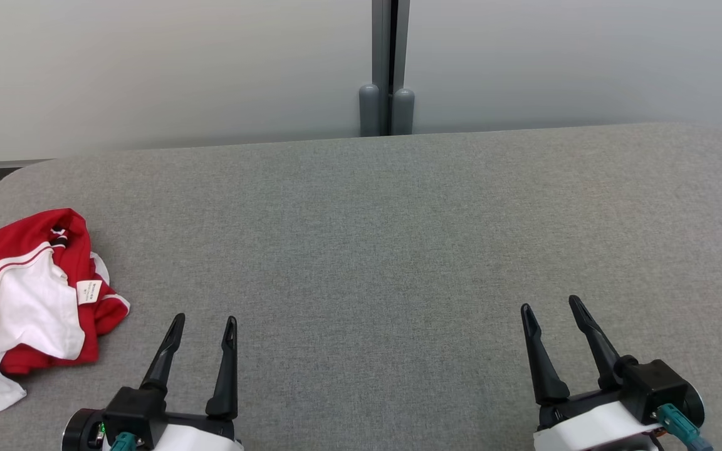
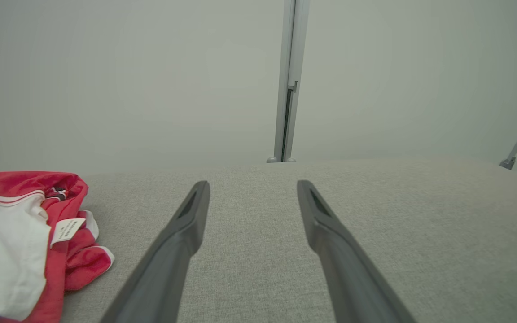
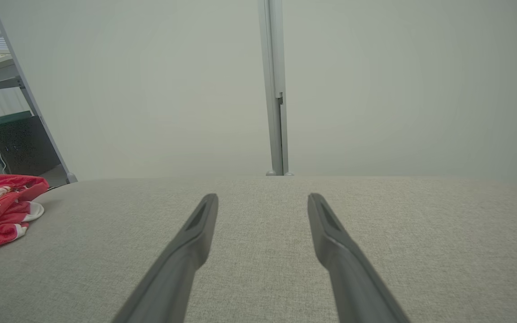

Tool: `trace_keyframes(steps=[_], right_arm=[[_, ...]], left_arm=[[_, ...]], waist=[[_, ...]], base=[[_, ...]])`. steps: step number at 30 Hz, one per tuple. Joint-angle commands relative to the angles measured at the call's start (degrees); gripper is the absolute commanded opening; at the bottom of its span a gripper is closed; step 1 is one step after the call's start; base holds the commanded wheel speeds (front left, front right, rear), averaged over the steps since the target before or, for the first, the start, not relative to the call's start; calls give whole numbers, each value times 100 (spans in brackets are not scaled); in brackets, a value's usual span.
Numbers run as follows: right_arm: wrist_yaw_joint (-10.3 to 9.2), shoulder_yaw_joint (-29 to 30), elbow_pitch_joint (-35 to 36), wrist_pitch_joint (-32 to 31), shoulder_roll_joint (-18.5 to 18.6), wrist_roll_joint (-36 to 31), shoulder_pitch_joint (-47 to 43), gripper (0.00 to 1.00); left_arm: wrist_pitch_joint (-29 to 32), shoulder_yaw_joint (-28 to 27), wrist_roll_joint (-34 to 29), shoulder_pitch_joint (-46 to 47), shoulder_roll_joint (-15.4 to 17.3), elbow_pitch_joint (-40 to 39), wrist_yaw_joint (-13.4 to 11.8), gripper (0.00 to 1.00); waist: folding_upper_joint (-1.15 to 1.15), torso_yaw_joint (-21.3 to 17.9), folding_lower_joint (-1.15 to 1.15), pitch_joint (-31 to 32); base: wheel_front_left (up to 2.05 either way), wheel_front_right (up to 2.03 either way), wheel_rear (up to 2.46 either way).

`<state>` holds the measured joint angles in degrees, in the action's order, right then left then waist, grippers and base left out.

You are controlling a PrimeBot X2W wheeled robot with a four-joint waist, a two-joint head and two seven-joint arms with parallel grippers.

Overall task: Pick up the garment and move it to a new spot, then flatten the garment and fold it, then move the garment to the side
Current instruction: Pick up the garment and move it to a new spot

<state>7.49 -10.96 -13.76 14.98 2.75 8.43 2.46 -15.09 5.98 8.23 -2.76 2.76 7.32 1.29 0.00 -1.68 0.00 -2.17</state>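
L gripper [image 1: 205, 318] at lower left of head view, jaws apart, nothing between them, fingers over bare cloth. R gripper [image 1: 549, 303] at lower right, jaws likewise apart & empty. Garment [image 1: 29, 300]: red w/ white panels & white trim, crumpled in a heap at the far left edge of the surface [image 1: 398, 238], partly cut off by the frame edge. Small white label [image 1: 89, 292] shows on its right side. Garment sits near L gripper, to its left, not touching; well apart from R gripper. L wrist view: garment [image 2: 11, 242] at lower left, clear gap to the nearer finger. R wrist view: garment [image 3: 2, 211] at far left. Surface is grey woven fabric w/ rounded corners. Behind it, pale wall panels w/ a grey vertical post [image 1: 390, 62] at centre.
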Motion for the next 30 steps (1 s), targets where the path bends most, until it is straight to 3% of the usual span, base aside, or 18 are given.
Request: trace_keyframes(steps=[1,10,30], right_arm=[[0,2,0,31,25,-24,-42,100],[0,-31,-21,20,22,-80,-133,100],[0,-147,3,20,23,-118,-264,100]], left_arm=[[-11,-4,-37,-14,23,10,4,100],[-11,-23,-93,46,24,40,-56,100],[-7,-186,64,-220,20,-31,-251,100]], waist=[[0,16,0,2],[0,487,0,17],[0,2294,0,99]], base=[[0,0,0],[0,0,0],[0,0,0]])
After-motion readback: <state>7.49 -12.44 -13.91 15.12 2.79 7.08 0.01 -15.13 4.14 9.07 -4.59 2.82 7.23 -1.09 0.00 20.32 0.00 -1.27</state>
